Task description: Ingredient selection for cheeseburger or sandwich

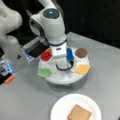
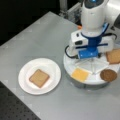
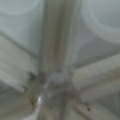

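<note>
Currently the gripper [image 2: 90, 55] hung low over the hub of the round white divided tray [image 1: 62, 77], the landmark for everything else; whether its fingers were spread or closed could not be told, since the blue-and-white hand body hid them in both front views, and nothing could be seen held. Wrist view showed only the tray's white ribs meeting at the hub [image 3: 58, 81], scuffed, no food in frame. Around the tray's rim sat the ingredients: a green lettuce piece [image 1: 44, 72] at a front view's left edge of the tray, a red tomato disc [image 1: 46, 56] behind it, a dark brown round patty [image 1: 81, 52] at the far right, an orange cheese square [image 1: 82, 68] just in front of the patty. A tan toast square [image 2: 113, 56] lay in a tray compartment at a front view's right. In front of the tray, apart from it, a white round plate [image 2: 25, 75] carried one toast square [image 2: 39, 78], flat, nothing stacked on it yet, so the sandwich stood at its bottom slice only. Pieces looked thin, flat, light and probably stiff plastic or foam, likely smooth and easy to slide; judged best pinched across opposite edges, the patty and tomato across their diameter. The table [image 2: 37, 35] was matte grey metal.
</note>
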You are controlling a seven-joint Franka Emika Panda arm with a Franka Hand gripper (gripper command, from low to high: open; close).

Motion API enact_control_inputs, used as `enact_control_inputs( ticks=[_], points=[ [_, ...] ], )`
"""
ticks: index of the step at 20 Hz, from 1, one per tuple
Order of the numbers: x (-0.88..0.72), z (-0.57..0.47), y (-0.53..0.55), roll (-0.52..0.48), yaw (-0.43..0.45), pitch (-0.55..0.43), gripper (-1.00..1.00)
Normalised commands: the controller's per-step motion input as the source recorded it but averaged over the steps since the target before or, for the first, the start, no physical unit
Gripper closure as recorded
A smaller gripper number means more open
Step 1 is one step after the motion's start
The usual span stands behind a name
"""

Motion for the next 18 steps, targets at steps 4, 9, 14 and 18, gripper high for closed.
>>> enact_control_inputs(
  ticks=[4, 9, 14, 18],
  points=[
    [0.04, -0.07, -0.09, 0.073, 0.127, -0.057, -1.00],
    [0.01, -0.05, -0.08, 0.062, 0.127, -0.047, -1.00],
    [0.01, -0.05, -0.08, 0.062, 0.127, -0.048, -1.00],
    [0.01, -0.05, -0.08, 0.062, 0.127, -0.048, -1.00]
  ],
)
